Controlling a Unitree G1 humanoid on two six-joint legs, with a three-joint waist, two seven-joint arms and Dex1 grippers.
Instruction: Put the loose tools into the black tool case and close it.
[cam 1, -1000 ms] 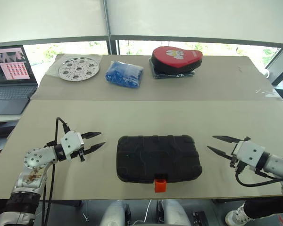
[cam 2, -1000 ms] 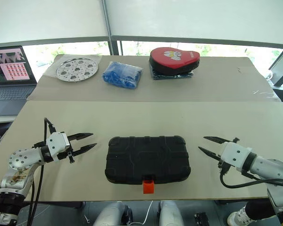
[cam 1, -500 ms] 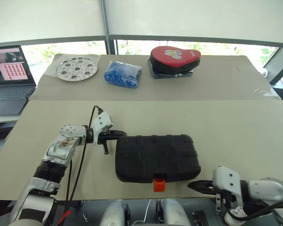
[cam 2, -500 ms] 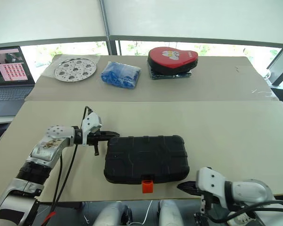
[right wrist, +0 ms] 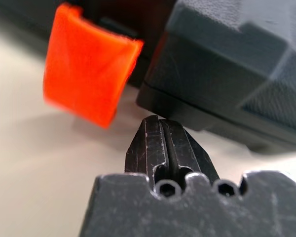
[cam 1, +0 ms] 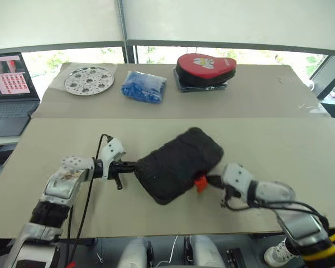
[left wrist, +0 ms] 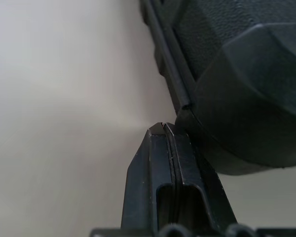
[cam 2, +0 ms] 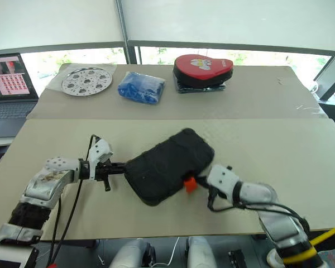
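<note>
The black moulded plastic tool case [cam 1: 178, 165], wedged askew between both closed, empty fingers [left wrist: 164, 148], may slide off the bench [cam 1: 279, 139] if pushed.

I see the closed tool case [cam 1: 178, 164] lying skewed on the near desk [cam 1: 279, 145], my left tool [cam 1: 133, 165] at its left end, right tool [cam 1: 211, 181] beside its latch [cam 1: 200, 183].
</note>
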